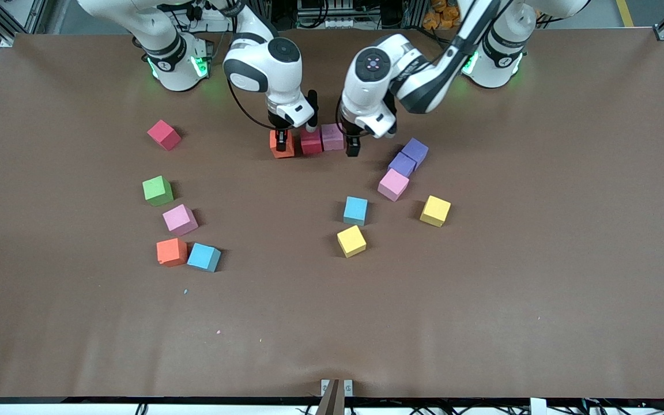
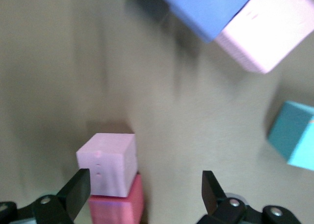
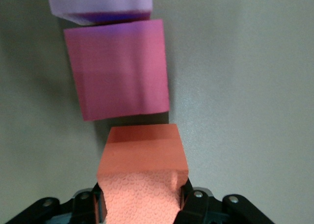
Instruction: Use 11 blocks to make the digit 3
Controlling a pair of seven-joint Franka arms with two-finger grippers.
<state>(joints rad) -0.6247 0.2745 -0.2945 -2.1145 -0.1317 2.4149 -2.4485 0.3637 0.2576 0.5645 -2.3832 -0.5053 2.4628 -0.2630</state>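
Observation:
Three blocks form a row on the table: orange block (image 1: 282,145), dark pink block (image 1: 311,142), light pink block (image 1: 332,137). My right gripper (image 1: 281,137) is shut on the orange block (image 3: 142,155), at the row's end toward the right arm. In the right wrist view the dark pink block (image 3: 117,69) sits just ahead of it, a thin gap between them. My left gripper (image 1: 361,144) stands open beside the light pink block (image 2: 107,162). That block lies close to one of the fingers (image 2: 73,192) and nothing is gripped.
Loose blocks lie nearer the front camera: red (image 1: 163,135), green (image 1: 157,191), pink (image 1: 180,219), orange (image 1: 171,252), blue (image 1: 204,257), blue (image 1: 355,210), yellow (image 1: 351,241), yellow (image 1: 435,210), pink (image 1: 393,184). Two purple cubes (image 1: 408,157) lie close to the left gripper.

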